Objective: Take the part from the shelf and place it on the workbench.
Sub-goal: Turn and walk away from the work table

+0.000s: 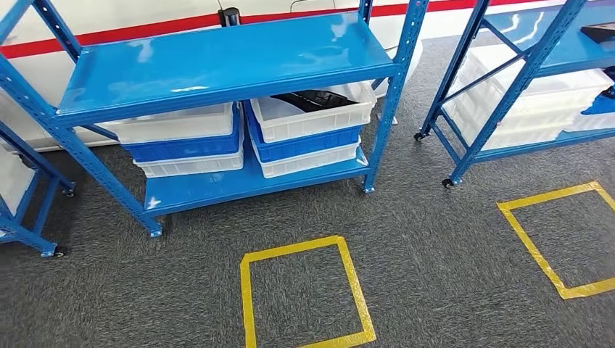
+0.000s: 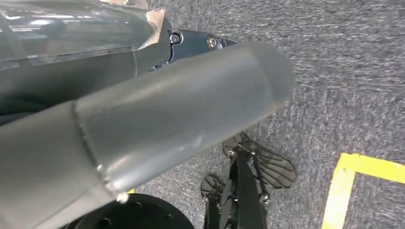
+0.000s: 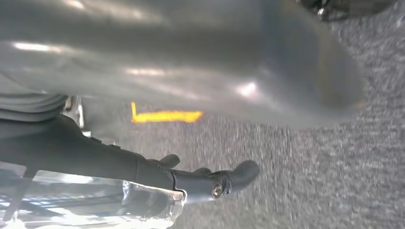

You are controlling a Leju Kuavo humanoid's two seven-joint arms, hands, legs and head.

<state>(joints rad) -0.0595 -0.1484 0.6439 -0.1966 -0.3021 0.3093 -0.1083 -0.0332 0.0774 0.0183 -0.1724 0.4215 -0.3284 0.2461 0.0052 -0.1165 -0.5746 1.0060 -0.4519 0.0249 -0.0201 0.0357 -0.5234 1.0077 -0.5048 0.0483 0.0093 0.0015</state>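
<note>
A black part (image 1: 312, 99) lies in the top white bin (image 1: 313, 114) on the right side of the blue shelf's (image 1: 217, 61) lower board, under the upper board. My left hand (image 2: 157, 119) hangs over grey carpet; its thick grey thumb and darker fingers (image 2: 191, 40) hold nothing. My right hand (image 3: 191, 71) also hangs above the carpet, its dark fingers (image 3: 215, 183) stretched out apart from the thumb, with nothing in them.
White and blue bins (image 1: 185, 141) are stacked on the left of the lower board. A second blue shelf (image 1: 522, 72) with white bins stands at the right. Yellow tape squares (image 1: 304, 293) (image 1: 558, 239) mark the grey carpet in front of the shelves.
</note>
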